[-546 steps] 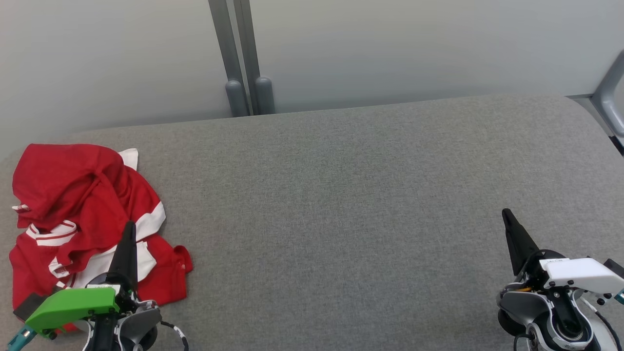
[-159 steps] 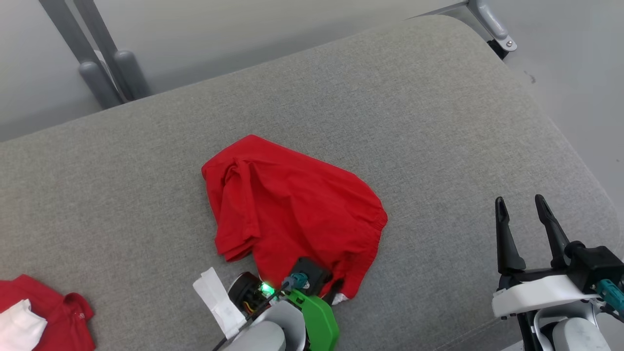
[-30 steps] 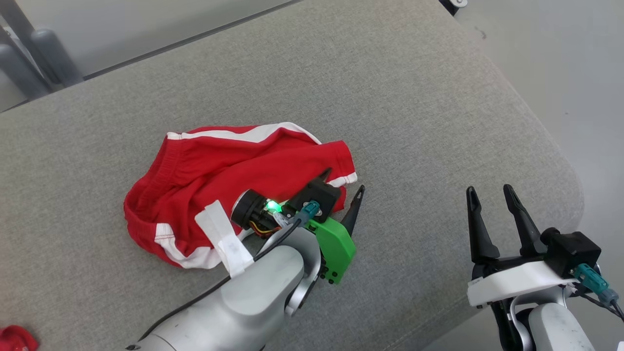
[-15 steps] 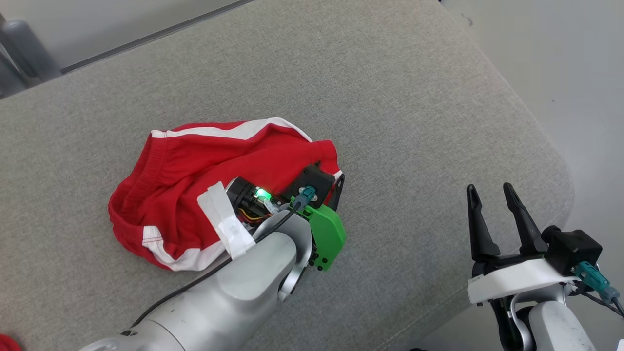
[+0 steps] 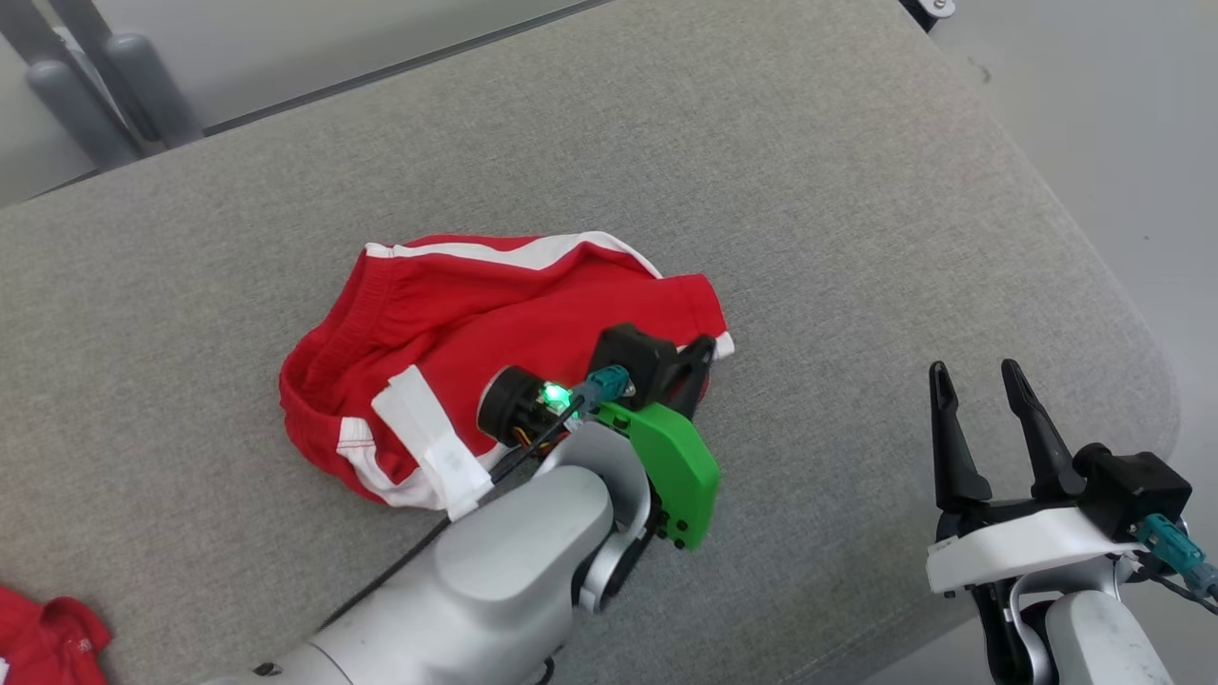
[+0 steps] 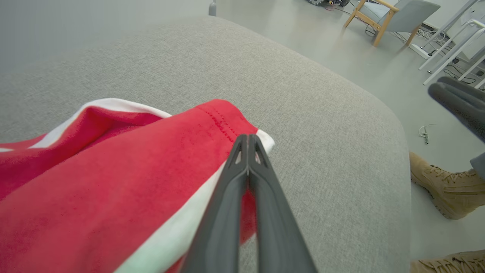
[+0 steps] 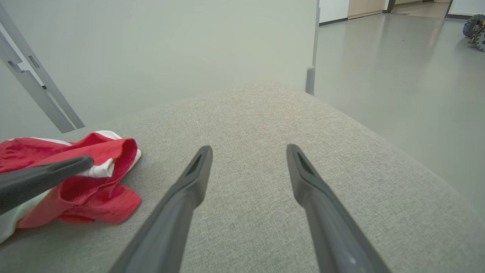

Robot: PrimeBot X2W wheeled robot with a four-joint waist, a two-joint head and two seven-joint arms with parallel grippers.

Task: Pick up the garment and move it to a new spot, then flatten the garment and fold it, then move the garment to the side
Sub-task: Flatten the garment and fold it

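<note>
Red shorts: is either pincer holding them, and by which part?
The left pincer is shut on the red shorts, pinching the white-edged corner of a leg hem. The right pincer stands open, holding nothing.

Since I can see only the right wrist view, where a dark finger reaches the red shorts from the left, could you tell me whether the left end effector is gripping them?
Observer: Yes. In the left wrist view the left end effector is shut, its tips meeting on the white-trimmed hem corner of the red shorts.
Operator: Thank you. Is anyone standing close by?
Observer: A person's tan boot stands on the floor just off the rounded edge of the grey pad.
Operator: And is there any other clothing about?
Observer: A second red garment lies at the lower left corner of the head view, apart from the shorts.
</note>
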